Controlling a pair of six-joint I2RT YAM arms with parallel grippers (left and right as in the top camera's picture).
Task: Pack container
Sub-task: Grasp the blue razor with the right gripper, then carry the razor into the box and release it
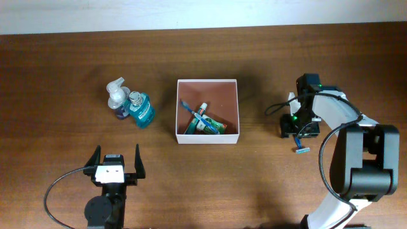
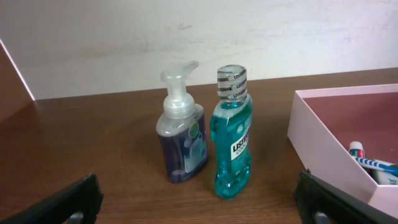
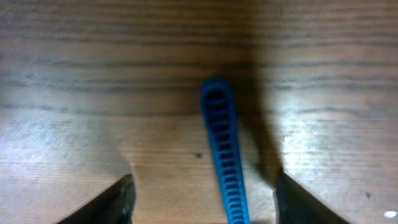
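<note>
The container (image 1: 207, 135), a square shallow white box with a pinkish inside, sits mid-table and holds a toothpaste tube (image 1: 205, 120) and a blue toothbrush (image 1: 191, 112); its corner shows in the left wrist view (image 2: 323, 140). A clear soap pump bottle (image 1: 117, 97) (image 2: 181, 134) and a teal mouthwash bottle (image 1: 141, 109) (image 2: 232, 134) stand left of it. My left gripper (image 1: 117, 163) (image 2: 199, 208) is open and empty, near the front edge. My right gripper (image 1: 301, 131) (image 3: 202, 199) is open, low over a blue razor (image 1: 301, 149) whose ribbed handle (image 3: 222, 146) lies between the fingers.
The brown wooden table (image 1: 254, 191) meets a white wall (image 2: 124, 43) at the back. The right arm's body (image 1: 356, 165) reaches over the right side of the table.
</note>
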